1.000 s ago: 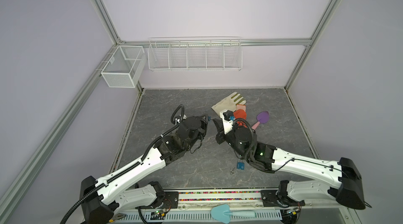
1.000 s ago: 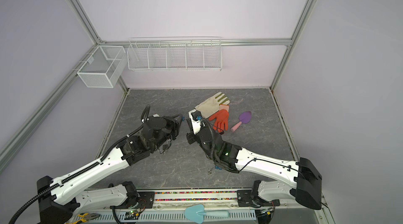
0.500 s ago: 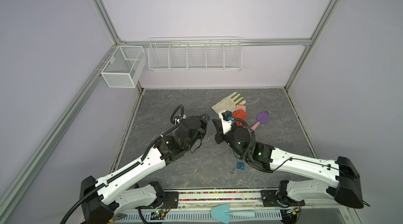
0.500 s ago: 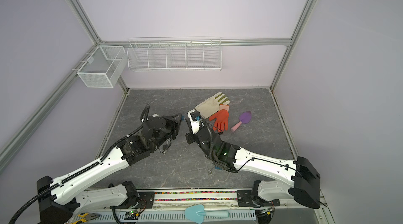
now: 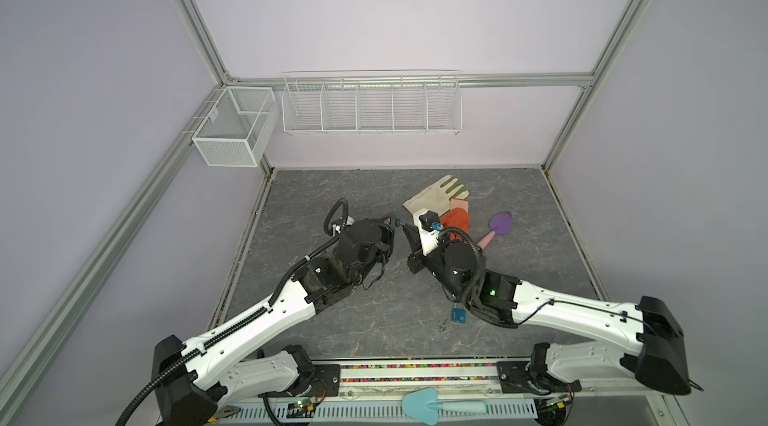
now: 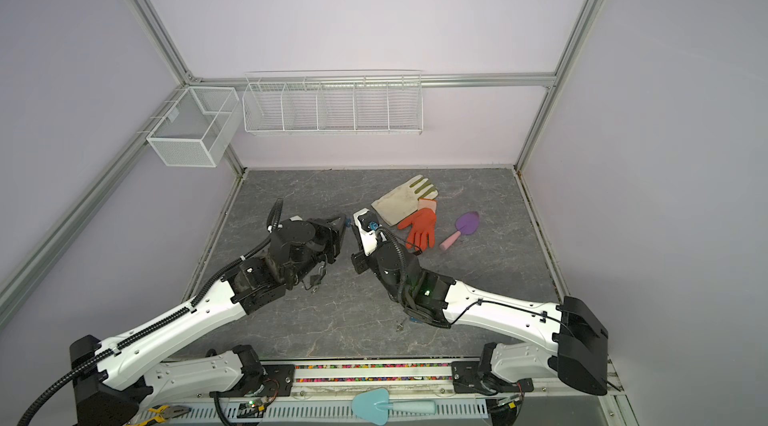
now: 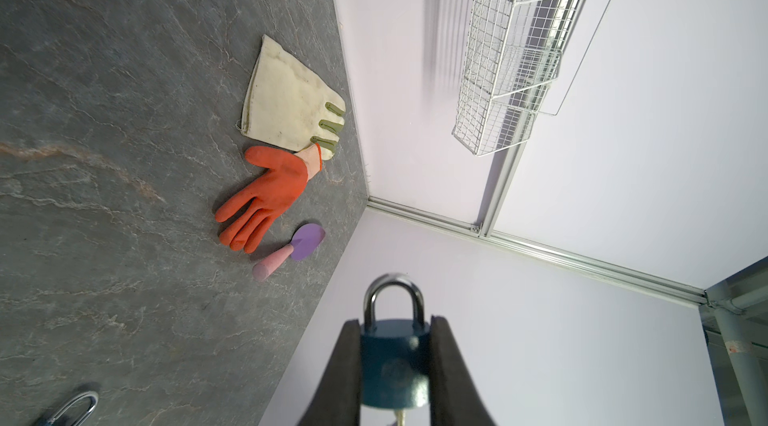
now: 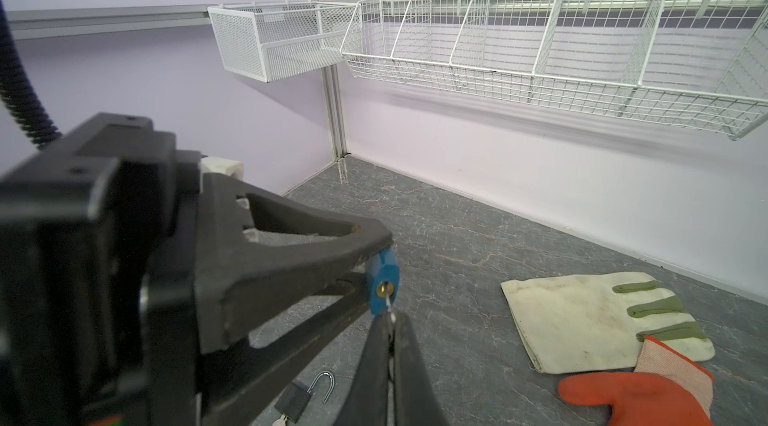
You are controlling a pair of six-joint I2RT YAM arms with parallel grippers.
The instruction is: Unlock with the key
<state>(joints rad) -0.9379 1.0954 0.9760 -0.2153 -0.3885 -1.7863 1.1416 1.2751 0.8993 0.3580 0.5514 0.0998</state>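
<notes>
Key (image 8: 389,304) is in the keyway of the blue padlock (image 8: 382,276), so the step in hand looks like the turn. Both hang in the air over the middle of the table (image 5: 395,332), not resting on it.

Left gripper (image 7: 394,322): jaws narrow, clamped on the two sides of the padlock body. The shackle (image 7: 394,291) points away from the wrist with both legs seated, so it's locked. Right gripper (image 8: 390,320): jaws closed right down on the key's head, tips just short of the keyway face.

How I'd run it:
- Roll your right wrist about the key's own axis only. Sideways drift would lever the thin blade and could bend or bind it.
- A short bit of blade shows between tips and keyway; can't tell if it's fully home. Nudge in gently before torque.
- Left arm is your reaction. Don't loosen it and don't let it follow the twist; the smooth body may spin in the grip.
- Key is pinched at the very tips, so expect slip. If the wrist turns and the key doesn't, stop and regrip.
- Shackle end is clear of both grippers, so it has room to pop.

Ignore the dark padlock (image 8: 297,397) lying open on the table below and the second blue padlock (image 5: 458,314) near the front edge, partly under your right arm.
</notes>
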